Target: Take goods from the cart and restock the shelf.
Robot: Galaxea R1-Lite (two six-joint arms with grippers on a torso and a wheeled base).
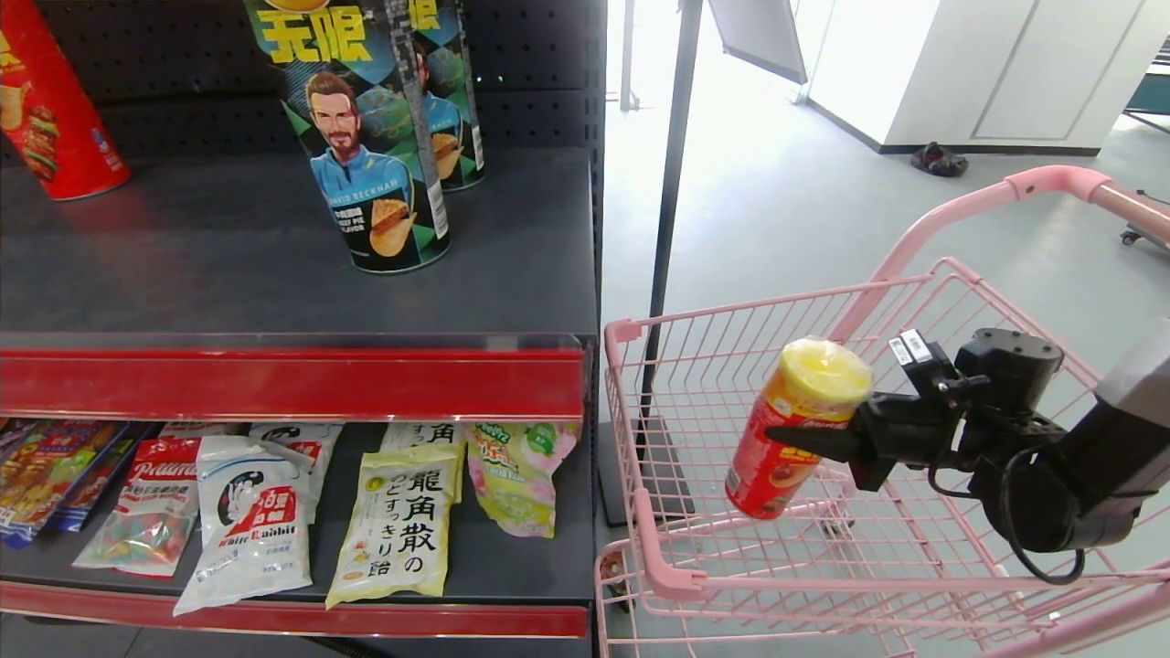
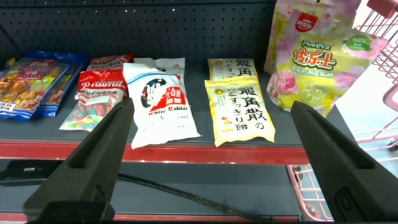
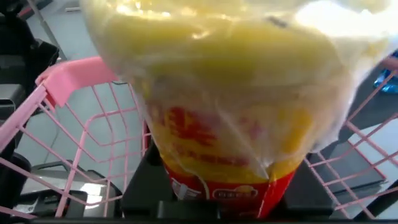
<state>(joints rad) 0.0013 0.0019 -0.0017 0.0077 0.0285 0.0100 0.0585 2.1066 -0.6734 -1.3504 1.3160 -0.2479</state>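
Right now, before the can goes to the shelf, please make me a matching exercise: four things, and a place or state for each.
1 yellow-lidded red can
2 front dark can
3 yellow bag
4 left gripper

A lying on lower shelf
B open
C standing on upper shelf
D in right gripper, over cart

Pairs: 1-D, 2-C, 3-A, 4-B

The upper shelf (image 1: pixel 228 265) has a wide bare surface between the red tube (image 1: pixel 50 110) at its far left and the two dark tubes (image 1: pixel 375 155) toward its right, and also in front of them. Bags (image 1: pixel 393 530) cover the lower shelf (image 1: pixel 535 571). Between the shelves and the yellow-lidded can (image 1: pixel 777 475) in the right gripper (image 1: pixel 793 437) stand the cart's pink rim (image 1: pixel 651 548) and a black pole (image 1: pixel 667 210).
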